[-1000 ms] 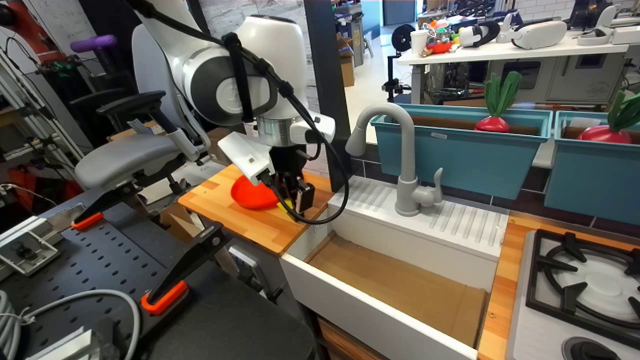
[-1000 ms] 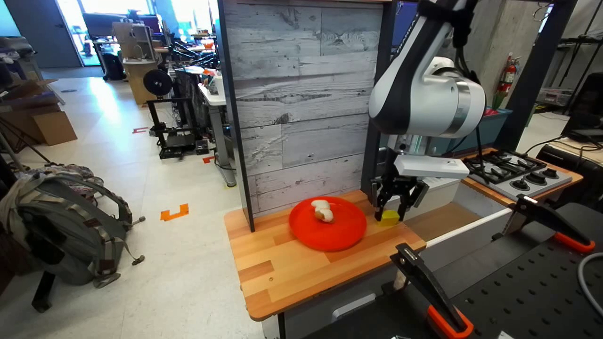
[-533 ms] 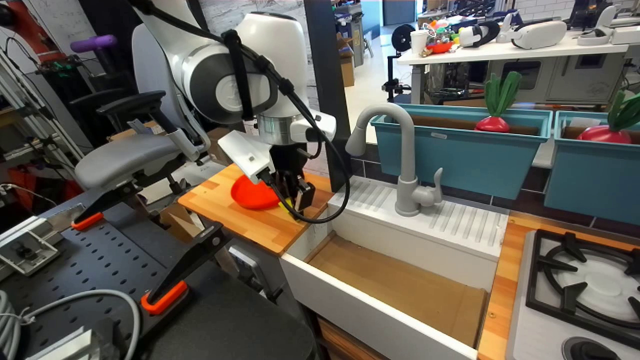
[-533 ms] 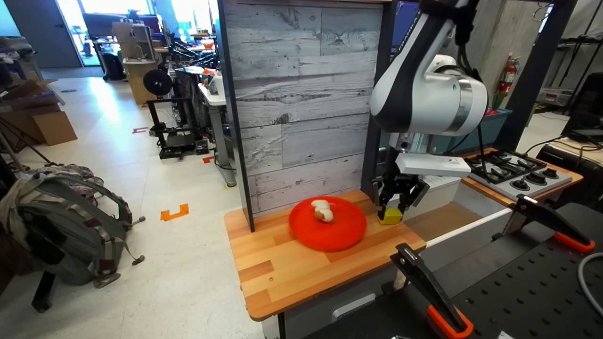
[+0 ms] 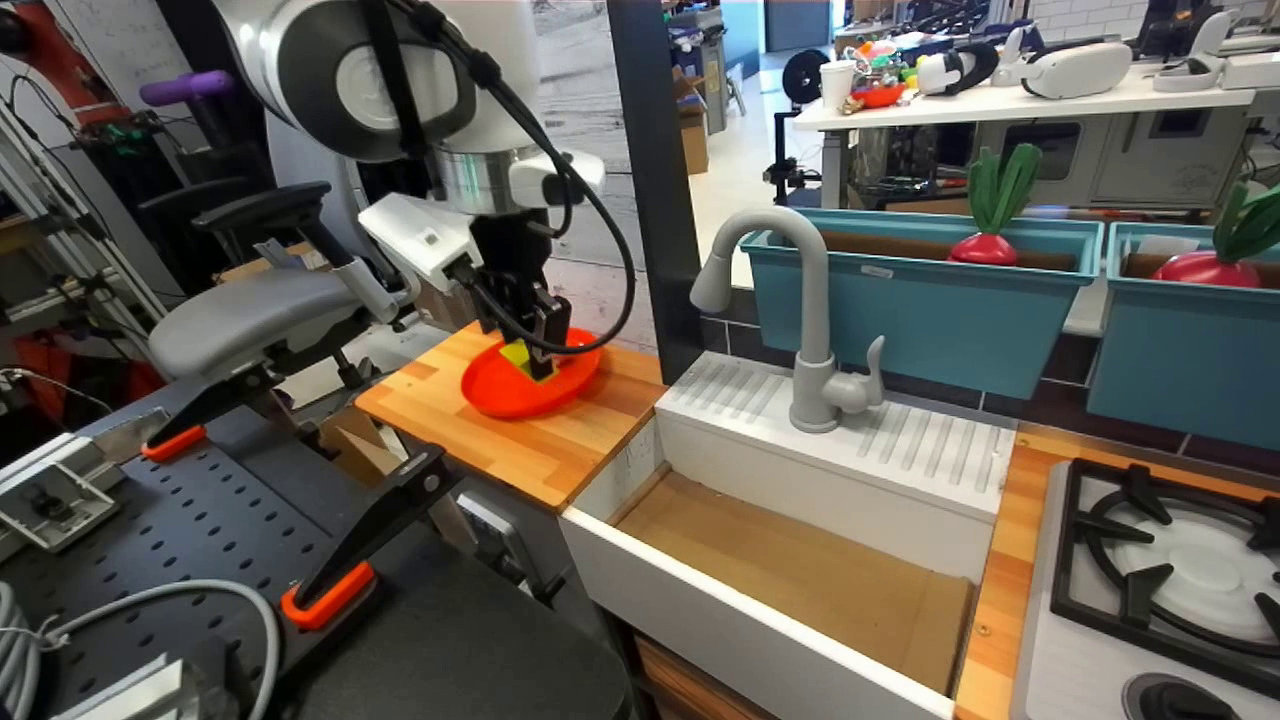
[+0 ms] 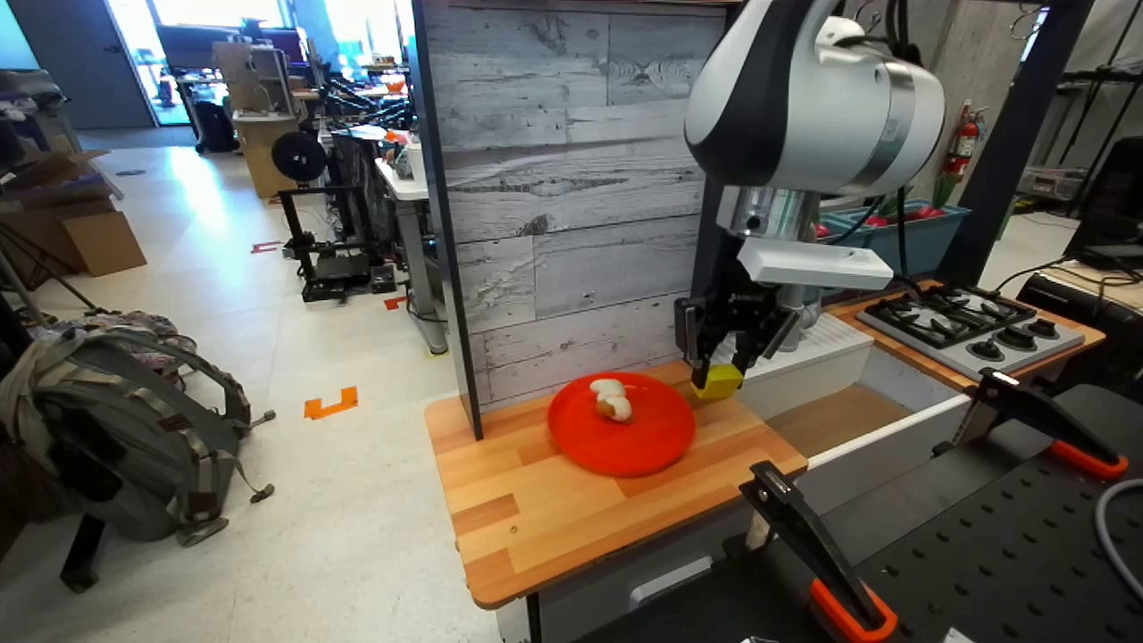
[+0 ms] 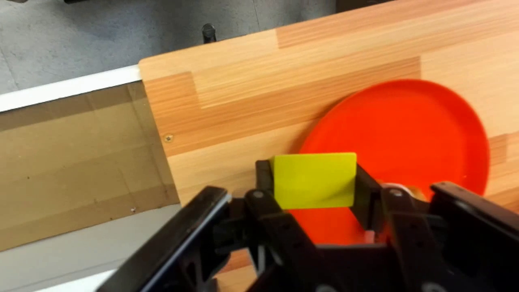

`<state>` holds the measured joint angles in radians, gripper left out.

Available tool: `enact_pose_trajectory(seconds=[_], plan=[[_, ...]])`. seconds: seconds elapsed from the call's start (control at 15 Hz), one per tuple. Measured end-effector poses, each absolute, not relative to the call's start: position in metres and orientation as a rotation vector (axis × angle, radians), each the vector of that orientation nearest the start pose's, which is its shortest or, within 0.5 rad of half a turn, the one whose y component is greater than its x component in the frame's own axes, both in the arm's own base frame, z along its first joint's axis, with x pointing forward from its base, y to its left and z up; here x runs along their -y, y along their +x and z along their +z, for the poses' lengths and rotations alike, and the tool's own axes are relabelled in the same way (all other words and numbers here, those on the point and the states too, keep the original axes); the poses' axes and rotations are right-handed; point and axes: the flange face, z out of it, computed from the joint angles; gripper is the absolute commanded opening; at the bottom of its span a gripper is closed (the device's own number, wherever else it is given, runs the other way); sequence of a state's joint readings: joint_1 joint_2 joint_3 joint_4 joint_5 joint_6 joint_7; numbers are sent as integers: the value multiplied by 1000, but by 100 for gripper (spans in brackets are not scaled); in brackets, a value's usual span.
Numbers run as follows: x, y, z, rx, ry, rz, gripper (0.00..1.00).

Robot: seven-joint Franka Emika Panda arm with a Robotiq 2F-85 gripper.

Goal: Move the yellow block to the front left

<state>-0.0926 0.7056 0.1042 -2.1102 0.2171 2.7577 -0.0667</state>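
Note:
The yellow block (image 7: 314, 178) is held between the fingertips of my gripper (image 7: 314, 186) in the wrist view. The gripper is shut on it. In both exterior views the yellow block (image 5: 517, 356) (image 6: 719, 382) hangs under the gripper, raised above the wooden counter (image 6: 554, 536). In an exterior view the block is just beyond the right edge of the red round plate (image 6: 616, 451). In the wrist view it overlaps the near-left edge of the plate (image 7: 405, 125).
A small white lump (image 6: 613, 406) lies on the plate. The sink (image 5: 740, 610) with a grey faucet (image 5: 816, 320) adjoins the counter. A grey wood-patterned wall panel (image 6: 571, 196) stands behind the counter. A black clamp (image 6: 804, 527) with an orange grip stands near the counter's front edge.
Half a second ago the block was low at the counter between the fingers. Now the gripper and block are higher and have shifted left in both exterior views. The plate has not moved.

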Motion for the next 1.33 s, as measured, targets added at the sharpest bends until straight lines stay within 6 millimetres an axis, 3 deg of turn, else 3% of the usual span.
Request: enact_pose_trajectory(seconds=[0.27, 0.73, 1.0, 1.33], plan=[[-53, 542, 92, -66, -2994, 80, 21], [-125, 524, 82, 177, -3016, 144, 21], [-142, 515, 65, 251, -3027, 194, 21], [-138, 517, 38, 274, -3049, 239, 21]])
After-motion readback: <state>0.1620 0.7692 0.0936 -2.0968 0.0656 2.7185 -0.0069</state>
